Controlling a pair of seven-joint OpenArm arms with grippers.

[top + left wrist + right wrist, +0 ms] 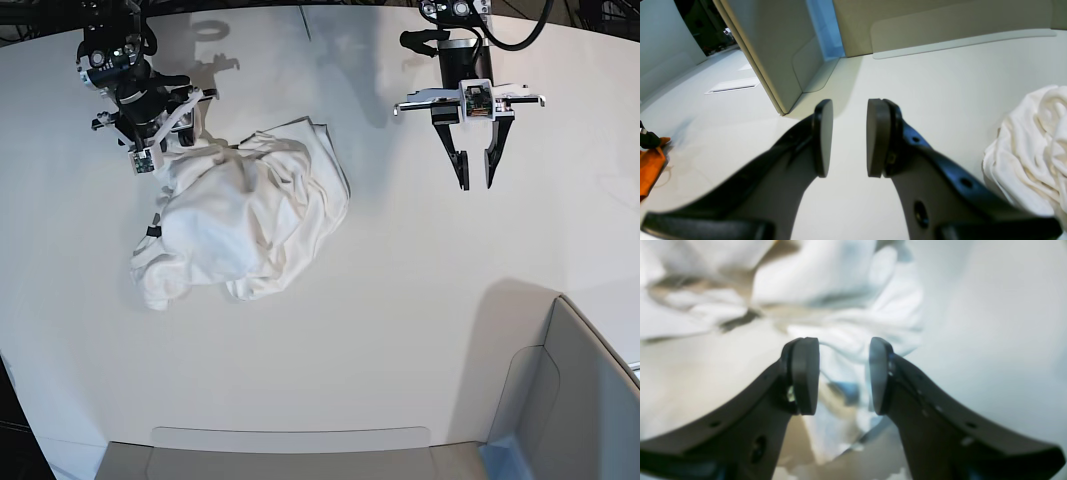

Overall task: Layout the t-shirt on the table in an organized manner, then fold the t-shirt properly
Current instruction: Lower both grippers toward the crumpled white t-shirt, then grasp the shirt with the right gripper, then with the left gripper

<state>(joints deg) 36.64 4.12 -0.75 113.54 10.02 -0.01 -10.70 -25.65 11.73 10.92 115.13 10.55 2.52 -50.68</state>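
Shirt first: the t-shirt (240,220) lies crumpled in a loose heap on the white surface (420,320), toward the left of my base view, with folds piled over each other and no print that I can make out. My right gripper (168,150) sits at the heap's upper-left edge; in its wrist view the jaws stand spread, with blurred white cloth (843,336) showing in the gap and below them, and I see nothing pinched, though I cannot tell whether the pads touch the fabric. My left gripper (476,182) hangs well apart from the shirt, over bare surface on the right of the base view, tilted well away from straight down, its jaws parted with open space between the pads (878,136) and nothing held. In the left wrist view the shirt's bunched edge (1030,146) shows at the right, and a pale grey bin (780,50) stands on the far side. An orange object (650,166) lies at that view's left edge
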